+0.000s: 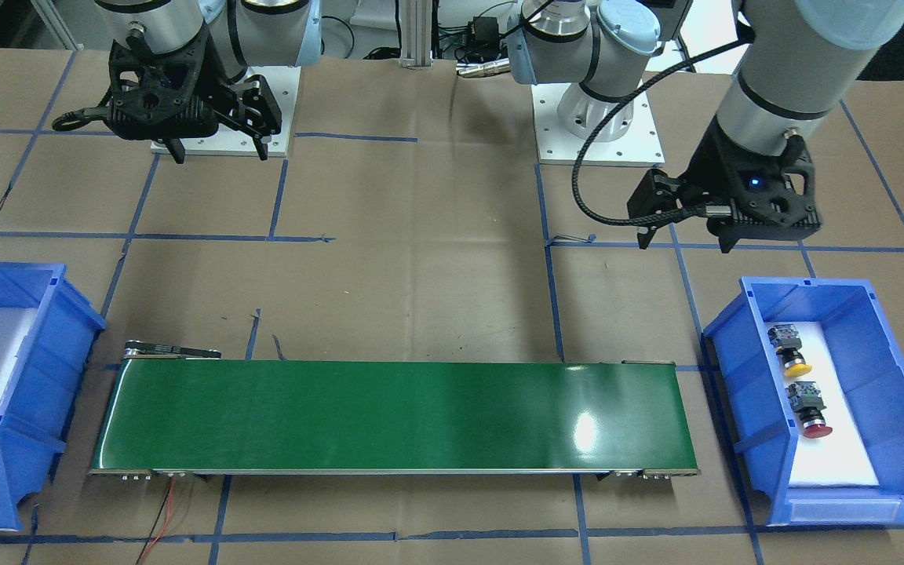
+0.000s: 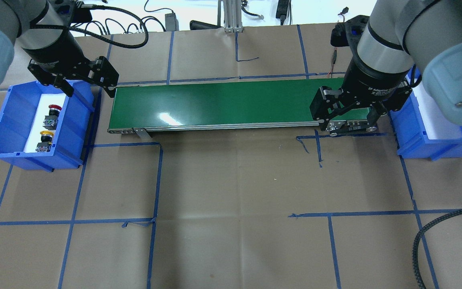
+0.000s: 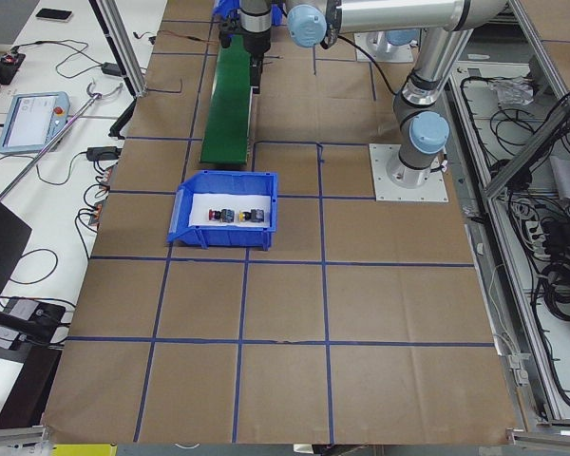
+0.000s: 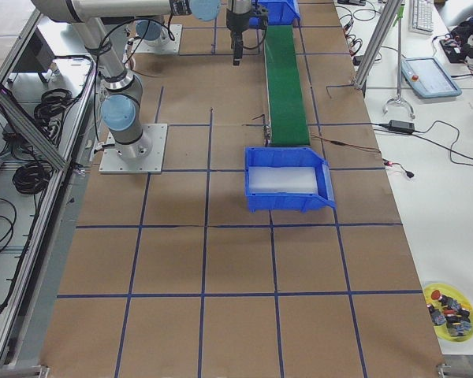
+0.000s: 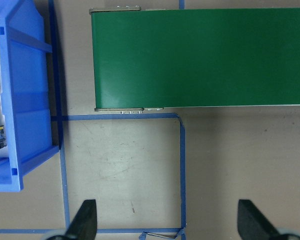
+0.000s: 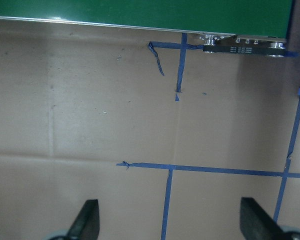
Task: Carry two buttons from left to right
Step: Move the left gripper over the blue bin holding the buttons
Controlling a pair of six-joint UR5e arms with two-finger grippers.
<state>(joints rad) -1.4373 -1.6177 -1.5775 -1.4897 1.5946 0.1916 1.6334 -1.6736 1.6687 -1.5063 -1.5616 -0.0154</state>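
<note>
Two buttons, yellow button (image 1: 789, 351) and red button (image 1: 809, 410), lie unpicked in the blue bin (image 1: 891, 377) at the front view's lower right; left gripper (image 1: 685, 235) hangs spread just up-frame of it, right gripper (image 6: 171, 220) spread too, so next is probably a descent onto one.

yellow button (image 1: 789, 351) | red button (image 1: 807, 408) | on sides, side by side, left blue bin (image 1: 887, 345)

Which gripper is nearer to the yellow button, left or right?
Left. The left gripper hangs just beside the blue bin holding the yellow button; the right gripper is by the conveyor's far end.
</note>
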